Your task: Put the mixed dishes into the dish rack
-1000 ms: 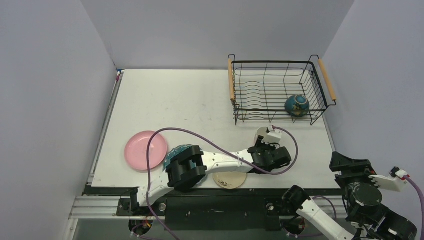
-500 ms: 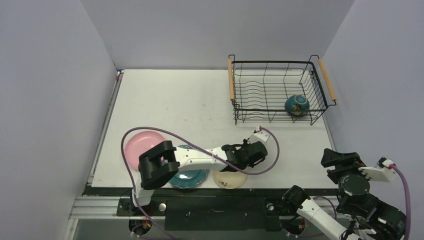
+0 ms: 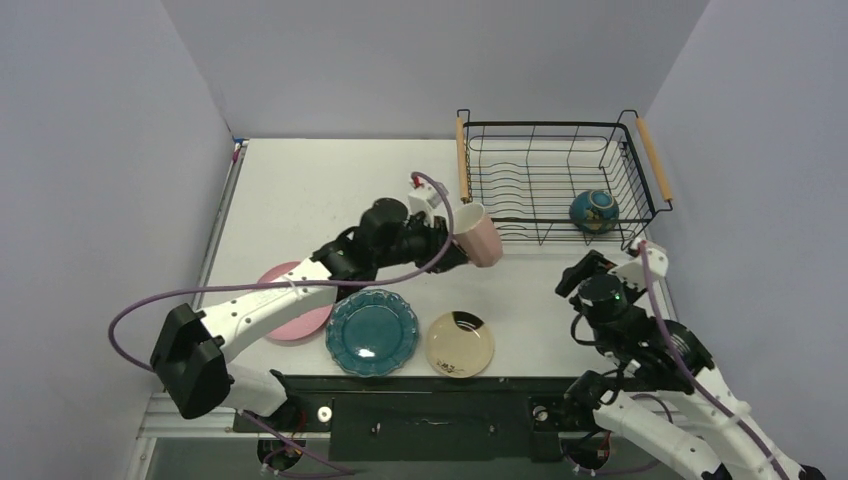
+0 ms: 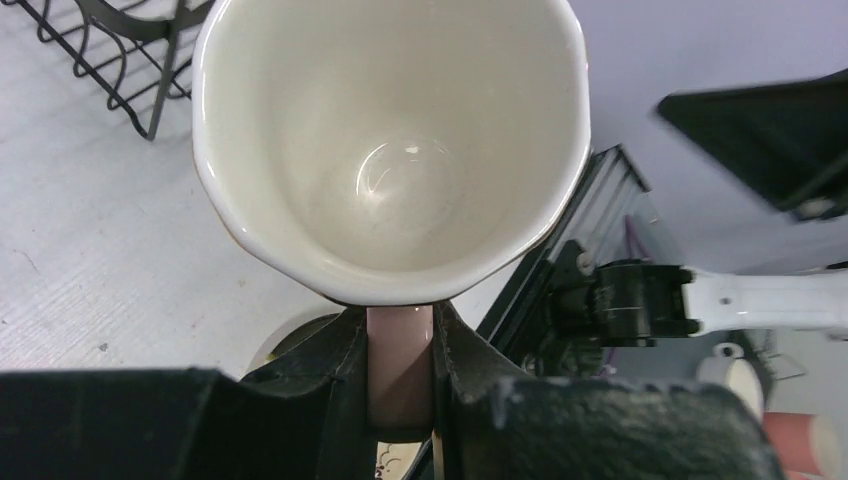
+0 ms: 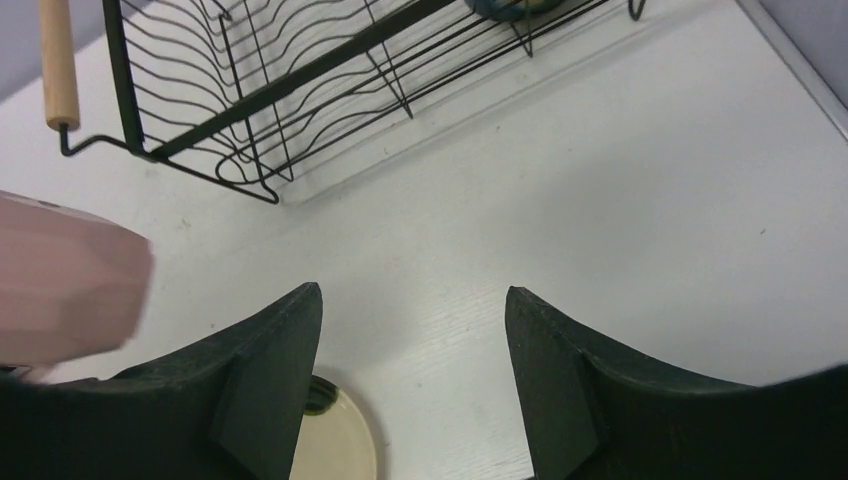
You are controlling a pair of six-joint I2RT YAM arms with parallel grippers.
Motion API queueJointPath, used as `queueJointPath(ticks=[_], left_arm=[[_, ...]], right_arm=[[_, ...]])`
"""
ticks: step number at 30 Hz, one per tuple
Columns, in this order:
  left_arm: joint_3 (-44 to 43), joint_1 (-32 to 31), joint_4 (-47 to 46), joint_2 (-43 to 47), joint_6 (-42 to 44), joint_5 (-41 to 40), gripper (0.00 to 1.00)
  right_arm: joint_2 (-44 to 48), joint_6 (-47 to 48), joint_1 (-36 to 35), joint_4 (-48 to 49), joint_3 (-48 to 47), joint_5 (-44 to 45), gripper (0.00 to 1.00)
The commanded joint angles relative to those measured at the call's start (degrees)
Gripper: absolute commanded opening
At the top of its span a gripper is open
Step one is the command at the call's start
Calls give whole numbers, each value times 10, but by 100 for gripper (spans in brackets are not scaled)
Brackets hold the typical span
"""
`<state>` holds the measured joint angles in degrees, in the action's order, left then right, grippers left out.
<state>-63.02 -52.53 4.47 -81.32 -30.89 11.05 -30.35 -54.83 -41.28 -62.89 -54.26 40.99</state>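
Note:
My left gripper (image 3: pixel 452 243) is shut on the pink cup (image 3: pixel 479 235) and holds it tilted in the air just left of the dish rack (image 3: pixel 470 205). In the left wrist view the cup's (image 4: pixel 390 150) pink handle sits clamped in my left gripper (image 4: pixel 400 335). A dark-teal bowl (image 3: pixel 594 211) lies in the rack's right end. The pink plate (image 3: pixel 285 300), the teal scalloped plate (image 3: pixel 372 332) and the cream dish (image 3: pixel 460 344) lie along the table's front. My right gripper (image 5: pixel 412 300) is open and empty above bare table in front of the rack (image 5: pixel 250 90).
The rack's wooden handles (image 3: pixel 463 158) run along its left and right ends. The left arm stretches diagonally over the pink plate. The right arm (image 3: pixel 640 330) rises at the front right. Grey walls close in the table on three sides.
My left gripper closed on the cup's handle in front of the rack, lifted it and swung back and left. The right arm came in from the bottom right over the table.

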Motion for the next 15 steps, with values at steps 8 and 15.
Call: queueJointPath(ticks=[8, 15], left_arm=[[66, 198, -280, 91, -219, 361, 0], [145, 209, -532, 51, -439, 385, 0]], right_arm=[[-129, 100, 232, 302, 175, -365, 83], [5, 73, 288, 423, 272, -560, 96]])
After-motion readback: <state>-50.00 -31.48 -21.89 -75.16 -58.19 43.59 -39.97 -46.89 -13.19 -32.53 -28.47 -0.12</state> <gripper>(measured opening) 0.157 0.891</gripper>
